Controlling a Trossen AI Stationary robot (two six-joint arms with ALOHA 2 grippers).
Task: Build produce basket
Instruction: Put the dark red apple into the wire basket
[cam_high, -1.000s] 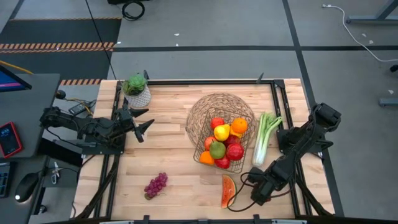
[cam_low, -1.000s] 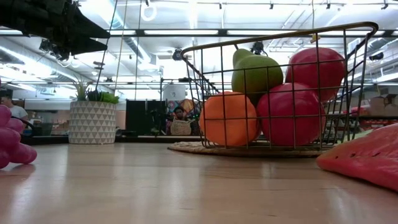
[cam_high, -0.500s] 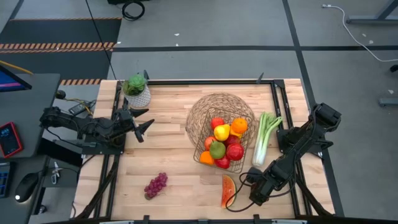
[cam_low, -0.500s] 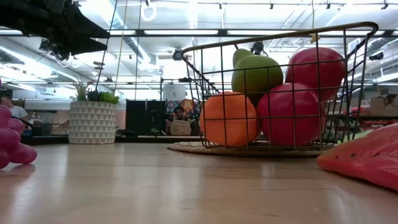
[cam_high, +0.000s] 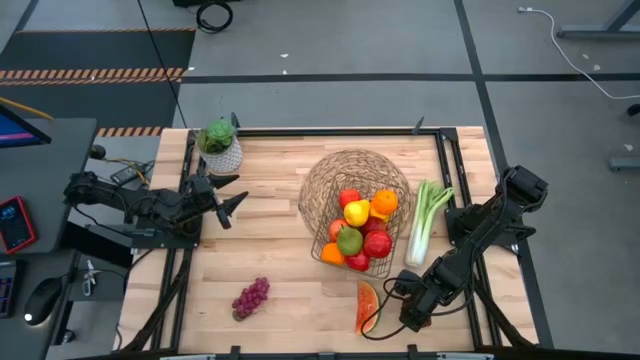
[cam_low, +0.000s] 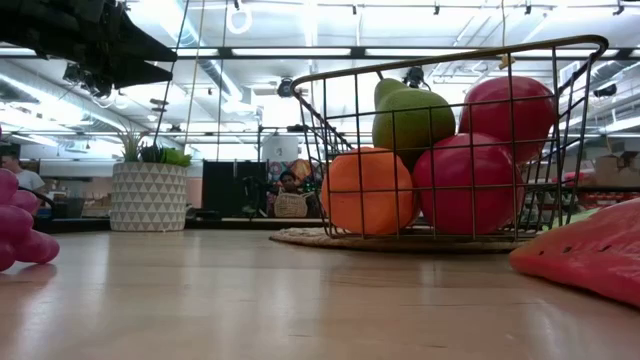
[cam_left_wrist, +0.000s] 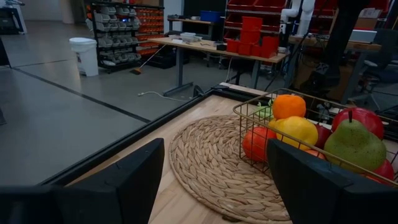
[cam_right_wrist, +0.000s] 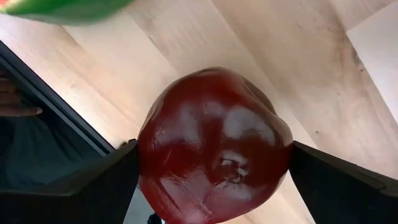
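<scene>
**Closing on a red apple near the table's front right edge**

Your right gripper (cam_right_wrist: 211, 155) sat low at the near right of the table, just beside the watermelon slice (cam_high: 366, 305). Its fingers (cam_right_wrist: 74, 186) were spread wide, one on each side of a red apple (cam_right_wrist: 214, 146). The wrist view showed the apple between them, but I couldn't confirm contact on either side. I'd call that the grasp step of one more pick. Next you needed to pinch the apple, lift it clear of the wood and carry it over the basket (cam_high: 322, 185) rim before release.

The basket stood mid-table on a woven mat (cam_left_wrist: 205, 162), already holding apples, oranges, a yellow piece and a pear (cam_high: 348, 240). Celery (cam_high: 428, 212) lay just right of it; grapes (cam_high: 250, 296) lay well apart, front left.

Your left gripper (cam_high: 226, 196) waited at the left edge near the potted plant (cam_high: 218, 140), fingers parted and empty.
</scene>
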